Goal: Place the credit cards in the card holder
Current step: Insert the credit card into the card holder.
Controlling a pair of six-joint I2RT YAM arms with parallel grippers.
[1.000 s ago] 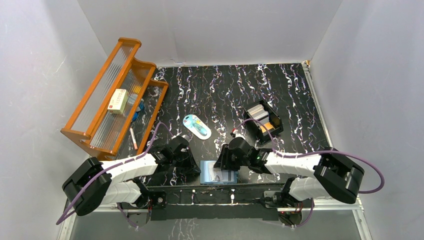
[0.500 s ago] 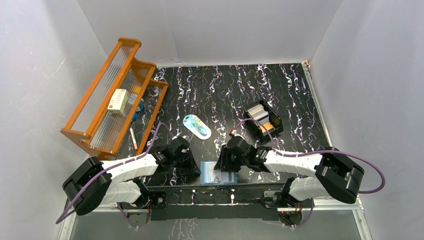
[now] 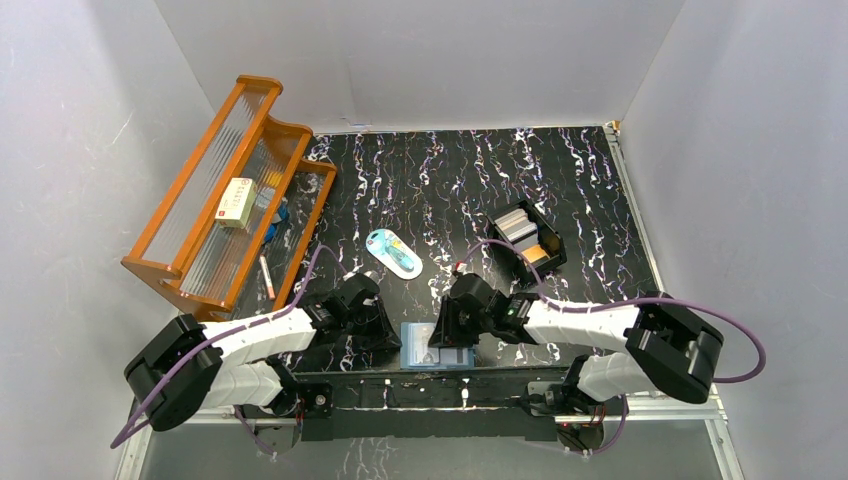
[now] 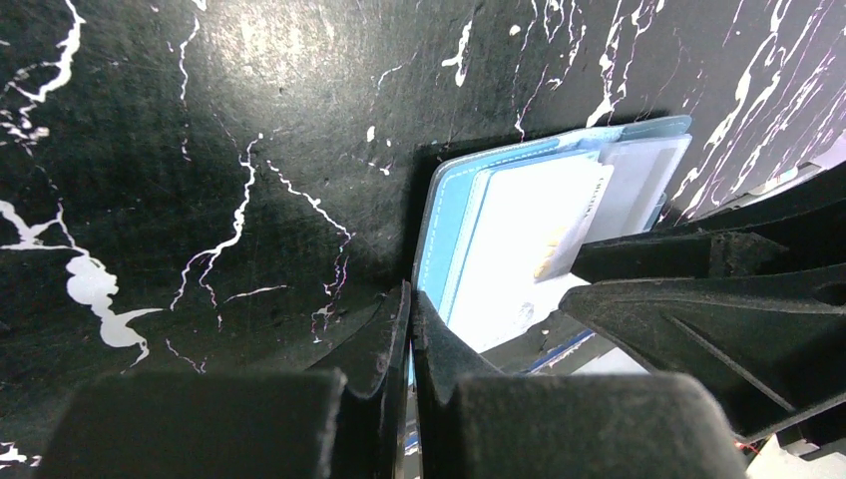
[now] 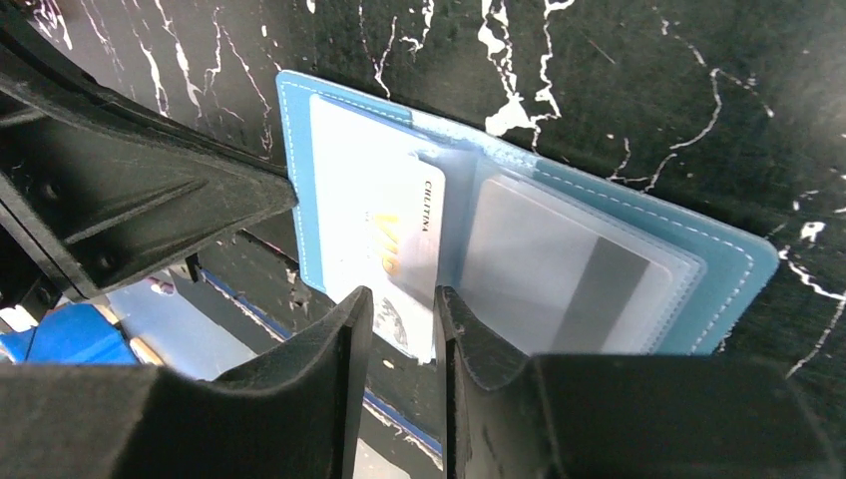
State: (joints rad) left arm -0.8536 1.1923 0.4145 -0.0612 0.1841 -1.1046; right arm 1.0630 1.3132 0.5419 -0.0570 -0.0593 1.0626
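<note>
the wallet (image 3: 415, 347) is lying open on the worktop (image 3: 450, 180), at the near edge, right between the two arms. the left claw (image 4: 410, 299) is pressed together with the wallet's edge in it. its tip is sitting at the wallet's left edge. i think it is doing that to keep the wallet from sliding while a card goes in.

the right claw (image 5: 404, 296) is reaching over the wallet's near side. a white card (image 5: 374, 200) is lying partly tucked under the clear pocket, in the half next to the left claw. its near end is sticking out toward the right claw. the two fingers are standing a little apart, with the card's end showing in the gap. i cannot tell if they are pinching the card or only nudging it. i am guessing the job now is pushing this card deeper in.

more cards (image 3: 515, 228) are waiting in the black box (image 3: 555, 247), far and to the right, well apart from the wallet. so the task is looking far from done.

the top view is showing the whole worktop and the box, but the claws are hiding much of the wallet there. the right wrist view is showing the white card's gold mark and a grey card (image 5: 569, 264) sitting in the next pocket. the left wrist view is showing how the left claw is meeting the wallet's edge.
</note>
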